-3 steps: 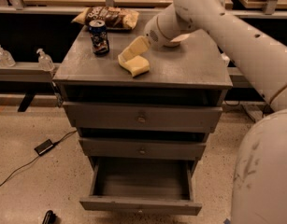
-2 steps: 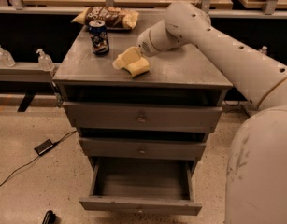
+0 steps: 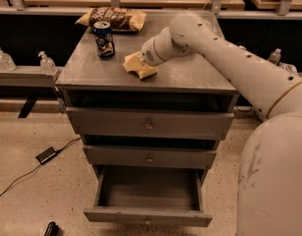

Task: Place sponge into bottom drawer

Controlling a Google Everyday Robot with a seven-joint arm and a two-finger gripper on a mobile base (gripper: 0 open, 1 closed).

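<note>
The pale yellow sponge (image 3: 138, 67) lies on top of the grey cabinet (image 3: 190, 77), left of its middle. My gripper (image 3: 143, 59) is at the end of the white arm, right over the sponge's far right part and hiding it. The bottom drawer (image 3: 148, 215) is pulled out and open, with nothing showing inside it. The two drawers above it are shut.
A blue drink can (image 3: 104, 39) stands on the cabinet top left of the sponge. A chip bag (image 3: 112, 17) lies at the back left. Two clear bottles (image 3: 46, 63) stand on a low shelf at left. A cable and adapter (image 3: 46, 155) lie on the floor.
The arm has swung left and down, bringing my gripper onto the sponge. The sponge, can and drawers stay where they were.
</note>
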